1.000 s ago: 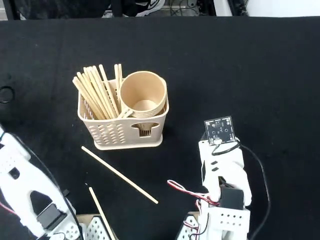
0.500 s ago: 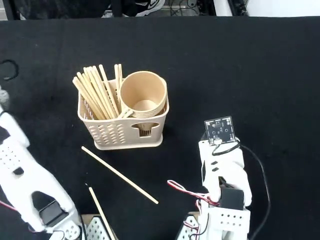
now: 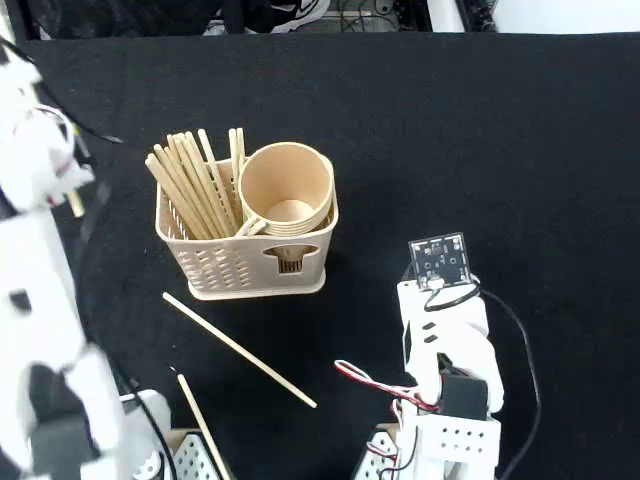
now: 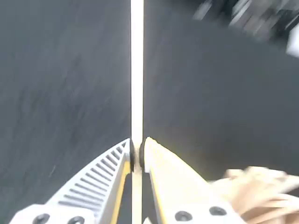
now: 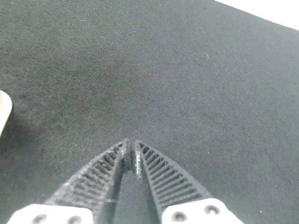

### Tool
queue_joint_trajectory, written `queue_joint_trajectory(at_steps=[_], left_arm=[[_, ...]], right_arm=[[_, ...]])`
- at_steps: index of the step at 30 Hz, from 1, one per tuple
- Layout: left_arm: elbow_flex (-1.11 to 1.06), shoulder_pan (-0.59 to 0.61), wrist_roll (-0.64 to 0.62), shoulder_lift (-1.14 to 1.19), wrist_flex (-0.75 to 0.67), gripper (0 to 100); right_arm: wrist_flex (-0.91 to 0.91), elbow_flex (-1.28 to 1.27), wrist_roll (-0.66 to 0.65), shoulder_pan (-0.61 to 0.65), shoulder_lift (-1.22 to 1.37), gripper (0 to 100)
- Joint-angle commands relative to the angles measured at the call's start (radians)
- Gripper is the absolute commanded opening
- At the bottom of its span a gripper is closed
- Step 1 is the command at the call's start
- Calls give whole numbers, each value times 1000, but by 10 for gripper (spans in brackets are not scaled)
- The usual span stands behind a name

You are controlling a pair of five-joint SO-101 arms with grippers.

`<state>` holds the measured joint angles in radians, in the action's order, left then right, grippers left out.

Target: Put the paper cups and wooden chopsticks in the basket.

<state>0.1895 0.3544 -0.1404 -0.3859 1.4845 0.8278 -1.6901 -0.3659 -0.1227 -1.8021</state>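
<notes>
Change since a second ago: left arm point(image 3: 35, 300) up from a low crouch at 7 o'clock, now tall along the 9 o'clock edge, wrist near 10 o'clock; all else unmoved. Left claw point(image 4: 137, 156) pinched tight on one wooden chopstick point(image 4: 137, 70), stick running lengthwise between the tips and jutting straight out ahead. Right claw point(image 5: 131, 150) closed to a hairline gap, gripping nothing, hanging over black cloth point(image 5: 187, 70); right arm point(image 3: 445, 350) folded at 5 o'clock. Count: one basket point(image 3: 245, 265) at 10 o'clock from centre; inside, a bundle of chopsticks point(image 3: 195, 185) leaning at its 9 o'clock side, too crowded to number, and nested paper cups point(image 3: 287, 185) at its 3 o'clock side, number unclear. Two loose chopsticks on the cloth, apart from the basket: a long one point(image 3: 240, 350) slanting at 7 o'clock, and a second point(image 3: 200, 420) nearer 6 o'clock, cut by the edge. Same black cloth across the whole tabletop; beyond its 12 o'clock edge, cables point(image 3: 360, 15) and dark clutter.
</notes>
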Motion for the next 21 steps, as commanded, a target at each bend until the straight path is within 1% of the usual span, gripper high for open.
queue_joint_trajectory(at_steps=[1,5,9,11,12,14,18,21], left_arm=[[-332,-128,-54,-295,-344,29],[-634,-197,-130,-532,-660,29],[-967,-275,-150,-776,-988,29],[-1104,-302,-149,-896,-1100,29],[-1162,-311,-149,-945,-1137,29],[-1257,-326,-157,-1046,-1165,29],[-1411,-384,-155,-1198,-1162,29],[-1500,-424,-149,-1266,-1160,31]], right_arm=[[-12,4,-6,9,-35,14],[-12,4,-6,9,-35,14],[-12,4,-6,9,-35,14],[-12,4,-6,9,-35,14],[-12,4,-6,9,-35,14],[-12,4,-6,9,-35,14],[-12,4,-6,9,-35,14],[-12,4,-6,9,-35,14]])
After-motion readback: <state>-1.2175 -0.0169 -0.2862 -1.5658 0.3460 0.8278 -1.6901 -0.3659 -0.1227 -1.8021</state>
